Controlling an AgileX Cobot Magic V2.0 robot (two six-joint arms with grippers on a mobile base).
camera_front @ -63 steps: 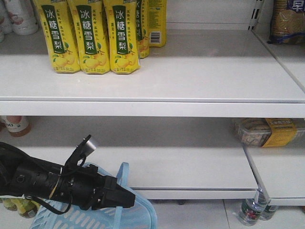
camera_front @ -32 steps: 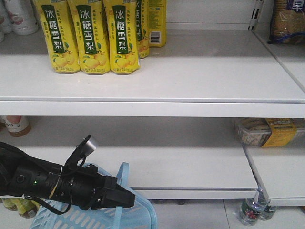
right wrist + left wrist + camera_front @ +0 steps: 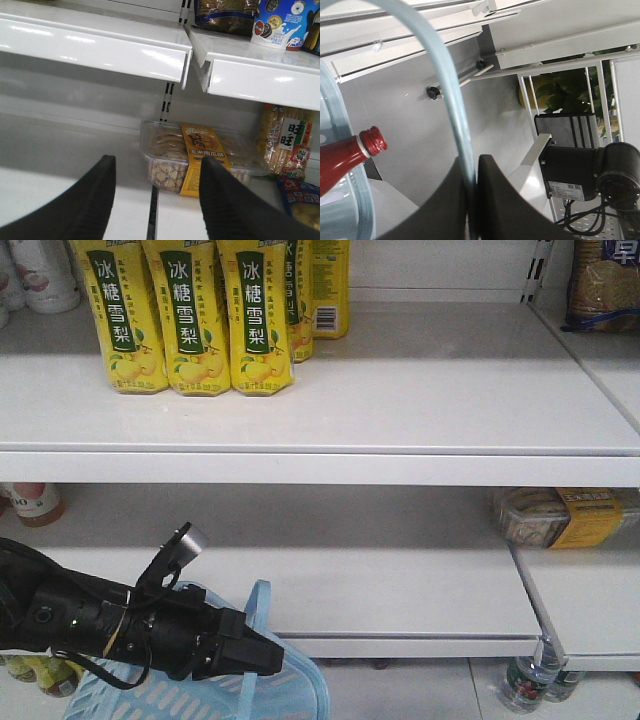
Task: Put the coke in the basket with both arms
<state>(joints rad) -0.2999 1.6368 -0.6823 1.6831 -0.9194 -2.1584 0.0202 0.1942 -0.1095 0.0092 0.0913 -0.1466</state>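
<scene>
Only the right gripper has shifted, turning slightly, since the earlier frames. Left pincer stays clamped on the basket handle. Coke lies inside the basket, cap up. Right pincer gapes wide before the lower shelf, holding nothing.

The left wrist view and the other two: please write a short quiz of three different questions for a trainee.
1. True or false: the left gripper has its fingers shut on the basket handle.
2. What fills the clear box ahead of the right gripper: A biscuits, B bottles, C fruit?
3. Fill in: the cap of the coke is ____.

Key: 1 true; 2 A; 3 red.
</scene>
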